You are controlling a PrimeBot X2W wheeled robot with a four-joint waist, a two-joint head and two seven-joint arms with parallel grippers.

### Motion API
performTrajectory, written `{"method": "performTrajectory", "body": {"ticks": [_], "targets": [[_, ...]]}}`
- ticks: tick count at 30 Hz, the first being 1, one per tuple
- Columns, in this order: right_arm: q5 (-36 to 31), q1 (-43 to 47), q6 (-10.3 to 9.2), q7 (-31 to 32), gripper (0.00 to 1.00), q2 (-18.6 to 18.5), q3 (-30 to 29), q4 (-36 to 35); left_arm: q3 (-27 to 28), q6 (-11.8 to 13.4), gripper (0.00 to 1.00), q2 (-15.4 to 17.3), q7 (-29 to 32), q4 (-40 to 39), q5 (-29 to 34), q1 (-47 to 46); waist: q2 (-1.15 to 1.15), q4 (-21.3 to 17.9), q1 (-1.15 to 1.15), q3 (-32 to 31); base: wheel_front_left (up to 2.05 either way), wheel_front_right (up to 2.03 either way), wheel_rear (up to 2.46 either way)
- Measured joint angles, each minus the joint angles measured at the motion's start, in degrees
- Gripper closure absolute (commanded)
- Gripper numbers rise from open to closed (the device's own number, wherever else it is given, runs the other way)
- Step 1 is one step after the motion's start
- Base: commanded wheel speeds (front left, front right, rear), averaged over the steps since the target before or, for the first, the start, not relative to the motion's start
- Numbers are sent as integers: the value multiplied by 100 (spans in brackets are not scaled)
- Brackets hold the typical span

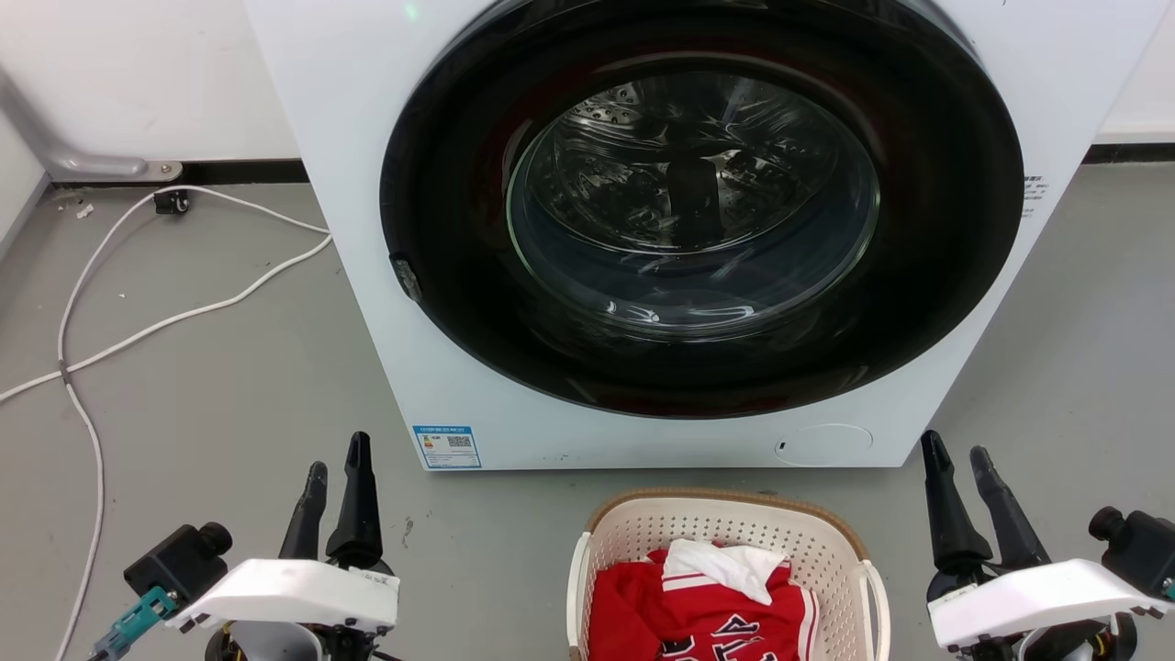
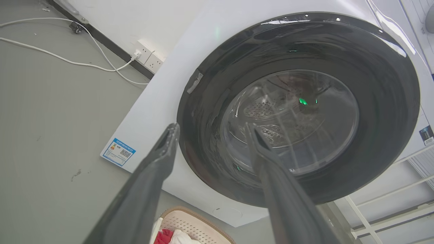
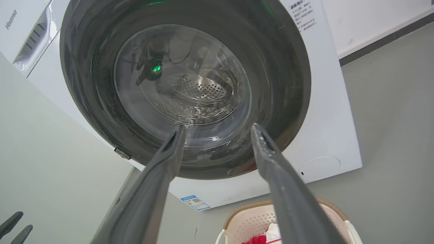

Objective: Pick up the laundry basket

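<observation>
The laundry basket (image 1: 633,530), cream-white and perforated with a brown rim, sits on the floor at the bottom centre of the head view, just in front of the washing machine. Red and white clothes (image 1: 707,601) lie in it. White loop handles flank it on both sides. My left gripper (image 1: 336,454) stands open at the lower left, well to the left of the basket, holding nothing. My right gripper (image 1: 956,450) stands open at the lower right, a little to the right of the basket. The basket (image 2: 193,225) peeks in at the bottom of the left wrist view, and the basket (image 3: 251,220) also shows low in the right wrist view.
A white front-loading washing machine (image 1: 367,184) with a shut dark round door (image 1: 702,207) fills the area ahead. White cables (image 1: 138,326) trail over the grey floor at the left. A wall socket (image 2: 149,56) sits behind the machine.
</observation>
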Motion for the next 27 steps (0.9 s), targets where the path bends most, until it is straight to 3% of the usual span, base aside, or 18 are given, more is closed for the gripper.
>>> {"method": "performTrajectory", "body": {"ticks": [27], "targets": [[-1853,260,1,-412,0,-7,37,-378,-196,93,0,10,-433,-276,1767,208,0,1,0,-2,0,0,0]]}}
